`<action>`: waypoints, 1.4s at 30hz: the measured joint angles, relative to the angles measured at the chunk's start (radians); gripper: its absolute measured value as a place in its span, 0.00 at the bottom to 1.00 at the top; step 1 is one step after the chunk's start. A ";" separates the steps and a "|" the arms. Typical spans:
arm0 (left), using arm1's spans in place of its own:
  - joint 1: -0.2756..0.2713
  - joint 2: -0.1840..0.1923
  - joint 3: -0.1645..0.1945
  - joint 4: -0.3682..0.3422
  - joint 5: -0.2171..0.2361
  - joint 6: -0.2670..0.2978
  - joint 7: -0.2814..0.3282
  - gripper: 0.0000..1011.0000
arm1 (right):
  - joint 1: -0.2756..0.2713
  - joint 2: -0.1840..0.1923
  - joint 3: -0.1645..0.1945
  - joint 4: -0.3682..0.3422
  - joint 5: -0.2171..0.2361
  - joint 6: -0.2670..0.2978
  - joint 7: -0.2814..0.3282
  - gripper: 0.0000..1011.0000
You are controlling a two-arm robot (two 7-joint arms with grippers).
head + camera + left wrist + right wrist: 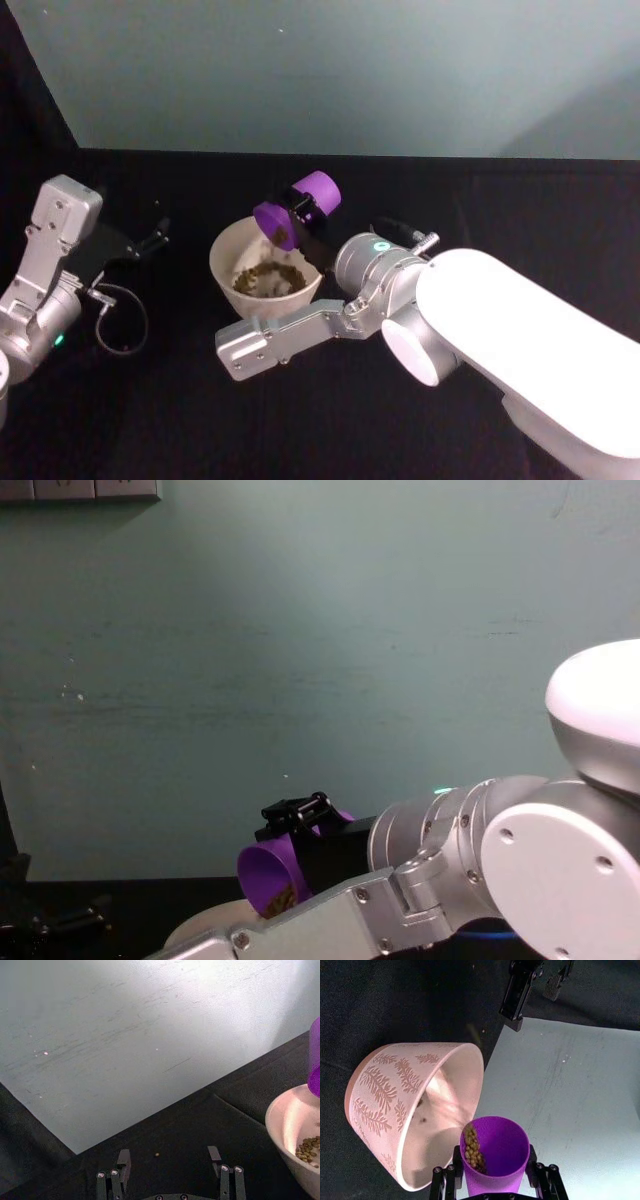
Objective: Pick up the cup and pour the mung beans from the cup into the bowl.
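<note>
The purple cup (322,190) is held tipped on its side over the far rim of the bowl (222,262), mouth down toward it. My right gripper (300,206) is shut on the cup. In the right wrist view mung beans (472,1147) lie at the cup's (500,1150) lower lip, over the bowl (395,1095), which has a leaf pattern outside. More beans (268,278) lie in the bowl's bottom. My left gripper (150,238) stands open and parked to the bowl's left, nothing between its fingers (122,1160).
The table is covered in black cloth, with a pale wall (330,70) close behind. My right forearm (290,340) crosses just in front of the bowl. A cable loop (122,322) hangs by the left arm. One stray bean (157,1154) lies on the cloth.
</note>
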 joint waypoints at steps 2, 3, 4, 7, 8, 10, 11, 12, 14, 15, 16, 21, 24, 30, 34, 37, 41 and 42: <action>0.000 0.000 0.000 0.000 0.000 0.000 0.000 0.99 | 0.000 0.000 0.000 0.000 0.000 0.000 0.000 0.72; 0.000 0.000 0.000 0.000 0.000 0.000 0.000 0.99 | 0.000 0.000 0.000 0.000 -0.001 0.000 0.000 0.72; 0.000 0.000 0.000 0.000 0.000 0.000 0.000 0.99 | 0.000 0.000 -0.001 0.000 -0.002 0.000 0.000 0.72; 0.000 0.000 0.000 0.000 0.000 0.000 0.000 0.99 | 0.000 0.000 -0.001 0.000 -0.004 0.000 0.000 0.72; 0.000 0.000 0.000 0.000 0.000 0.000 0.000 0.99 | 0.001 0.000 -0.001 0.000 -0.005 0.000 0.000 0.72; 0.000 0.000 0.000 0.000 0.000 0.000 0.000 0.99 | 0.001 -0.001 -0.001 0.002 -0.005 0.001 -0.001 0.72; 0.000 0.000 0.000 0.000 0.000 0.000 0.000 0.99 | 0.001 -0.001 -0.001 0.003 -0.007 0.001 -0.003 0.72; 0.000 0.000 0.000 0.000 0.000 0.000 0.000 0.99 | 0.001 -0.001 -0.002 0.003 -0.007 0.001 -0.003 0.72; 0.000 0.000 0.000 0.000 0.000 0.000 0.000 0.99 | 0.001 -0.001 -0.003 0.003 -0.009 0.002 -0.003 0.72; 0.000 0.000 0.000 0.000 0.000 0.000 0.000 0.99 | 0.001 -0.001 -0.003 0.003 -0.011 0.002 -0.003 0.72; 0.000 0.000 0.000 0.000 0.000 0.000 0.000 0.99 | 0.002 0.000 -0.004 0.002 -0.014 0.003 -0.003 0.72; 0.000 0.000 0.000 0.000 0.000 0.000 0.000 0.99 | 0.003 0.000 -0.007 0.002 -0.021 0.003 -0.003 0.72; 0.000 0.000 0.000 0.000 0.000 0.000 0.000 0.99 | 0.004 0.002 -0.008 0.002 -0.024 0.002 -0.003 0.72; 0.000 0.000 0.000 0.000 0.000 0.000 0.000 0.99 | 0.005 0.002 -0.010 0.002 -0.026 0.000 -0.003 0.72; 0.000 0.000 0.000 0.000 0.000 0.000 0.000 0.99 | 0.005 0.002 -0.010 0.001 -0.028 0.000 -0.004 0.72; 0.000 0.000 0.000 0.000 0.000 0.000 0.000 0.99 | 0.004 0.002 -0.010 0.000 -0.028 -0.001 -0.004 0.72; 0.000 0.000 0.000 0.000 0.000 0.000 0.000 0.99 | 0.004 0.002 -0.012 0.000 -0.031 -0.001 -0.005 0.72; 0.000 0.000 0.000 0.000 0.000 0.000 0.000 0.99 | 0.004 0.003 -0.014 0.000 -0.035 -0.001 -0.005 0.72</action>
